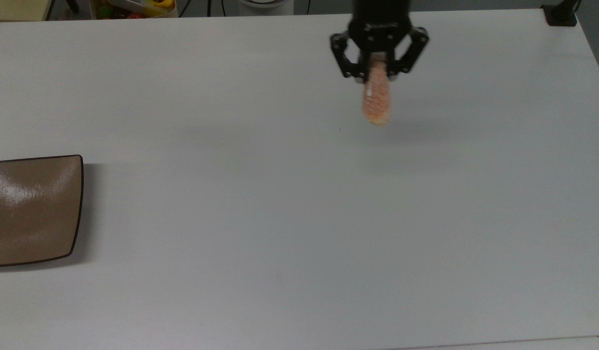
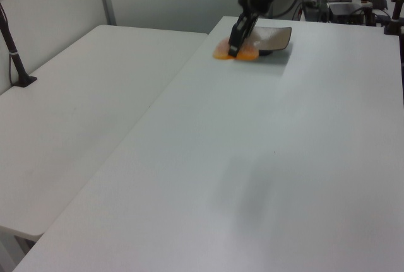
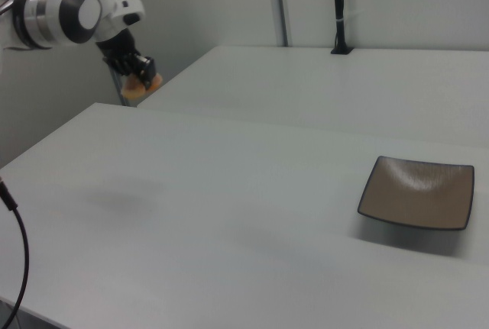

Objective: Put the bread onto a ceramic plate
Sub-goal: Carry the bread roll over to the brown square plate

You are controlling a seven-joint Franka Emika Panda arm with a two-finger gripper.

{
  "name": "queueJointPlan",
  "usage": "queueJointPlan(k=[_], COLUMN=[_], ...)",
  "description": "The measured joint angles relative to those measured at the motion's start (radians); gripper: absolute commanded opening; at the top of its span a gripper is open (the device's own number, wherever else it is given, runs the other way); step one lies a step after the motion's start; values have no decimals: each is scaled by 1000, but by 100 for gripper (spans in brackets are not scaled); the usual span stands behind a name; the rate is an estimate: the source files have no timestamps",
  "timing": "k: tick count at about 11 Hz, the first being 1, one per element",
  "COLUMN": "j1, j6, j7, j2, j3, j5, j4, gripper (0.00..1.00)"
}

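Note:
My gripper (image 1: 378, 73) hangs high above the white table (image 1: 289, 204), shut on the bread (image 1: 376, 99), an orange-tan speckled bun with a thin white stripe. The bun dangles below the fingers, clear of the tabletop. In the left view the gripper (image 2: 235, 48) holds the bread (image 2: 247, 53) in front of the plate (image 2: 276, 40). In the right view the gripper (image 3: 140, 75) and bread (image 3: 140, 88) are at the upper left. The glossy brown square ceramic plate (image 1: 31, 210) lies bare at the top view's left edge, and at the right view's right, plate (image 3: 417, 191).
A second white table (image 2: 82, 108) stands alongside across a narrow gap. A black post (image 2: 14, 51) rises from it. A container of colourful items (image 1: 134, 7) sits past the top view's upper edge. A black cable (image 3: 17, 253) hangs at the right view's lower left.

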Motion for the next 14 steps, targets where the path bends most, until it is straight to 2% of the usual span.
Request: queueJointPlan(k=[4, 7, 10, 14], j1=[-190, -319, -415, -524], j6=[-55, -63, -59, 143], j7=[-307, -522, -630, -678], j2=[-72, -73, -59, 32], j3=[-3, -4, -7, -9], j5=[83, 106, 108, 109], j4=[-58, -69, -78, -79], gripper=[20, 13, 9, 0])
